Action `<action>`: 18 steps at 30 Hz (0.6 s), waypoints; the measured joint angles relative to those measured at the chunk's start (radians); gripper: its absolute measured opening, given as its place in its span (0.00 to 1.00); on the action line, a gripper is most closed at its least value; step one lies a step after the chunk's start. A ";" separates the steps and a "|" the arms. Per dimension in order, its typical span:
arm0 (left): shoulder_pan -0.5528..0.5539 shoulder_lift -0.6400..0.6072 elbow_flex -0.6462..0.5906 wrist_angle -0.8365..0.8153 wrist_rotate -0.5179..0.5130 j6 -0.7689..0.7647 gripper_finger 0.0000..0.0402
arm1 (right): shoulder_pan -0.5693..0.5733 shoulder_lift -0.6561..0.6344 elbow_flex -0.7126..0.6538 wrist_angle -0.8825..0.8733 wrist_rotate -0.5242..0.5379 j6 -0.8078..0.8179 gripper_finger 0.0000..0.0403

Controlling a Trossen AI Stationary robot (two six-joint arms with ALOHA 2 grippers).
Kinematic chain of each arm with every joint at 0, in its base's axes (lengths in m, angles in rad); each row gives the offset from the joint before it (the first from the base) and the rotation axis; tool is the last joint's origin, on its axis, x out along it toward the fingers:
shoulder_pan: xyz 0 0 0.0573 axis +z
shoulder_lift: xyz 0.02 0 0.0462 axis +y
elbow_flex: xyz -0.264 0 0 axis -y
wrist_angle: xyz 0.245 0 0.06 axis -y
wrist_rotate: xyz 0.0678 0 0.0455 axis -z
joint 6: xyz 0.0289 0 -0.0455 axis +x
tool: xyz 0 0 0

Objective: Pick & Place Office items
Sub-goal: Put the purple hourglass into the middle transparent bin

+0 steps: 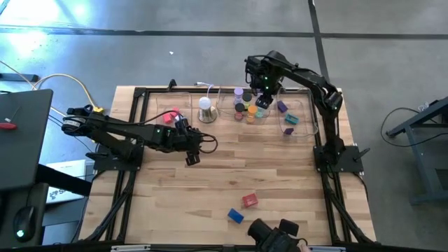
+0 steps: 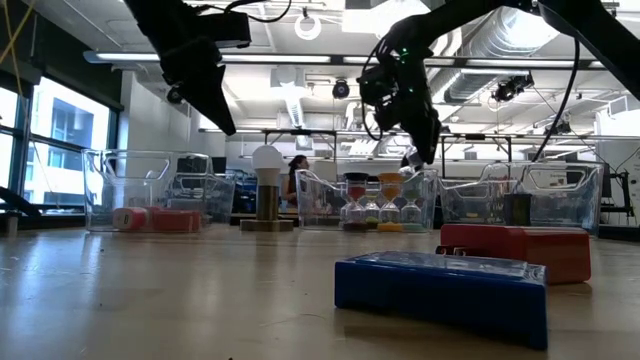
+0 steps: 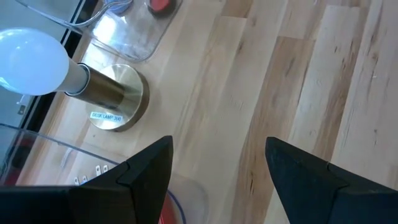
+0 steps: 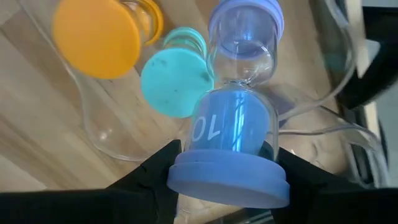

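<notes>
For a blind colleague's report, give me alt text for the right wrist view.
The right gripper holds a blue sand timer marked "10" between its dark fingers, above a clear tray. Orange and teal timers stand beside it.

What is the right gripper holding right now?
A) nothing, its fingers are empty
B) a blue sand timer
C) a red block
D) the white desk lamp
B: in the right wrist view the right gripper has its dark fingers closed on either side of a blue sand timer, above the orange timer and the teal timer.
</notes>
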 joint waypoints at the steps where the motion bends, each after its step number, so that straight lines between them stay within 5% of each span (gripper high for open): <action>1: 0.000 0.000 0.000 0.000 0.000 0.000 0.61 | 0.000 0.000 0.000 0.000 -0.007 0.001 0.44; 18: 0.000 0.000 0.000 0.000 0.000 0.000 0.61 | 0.026 -0.001 0.000 0.000 -0.088 0.036 0.44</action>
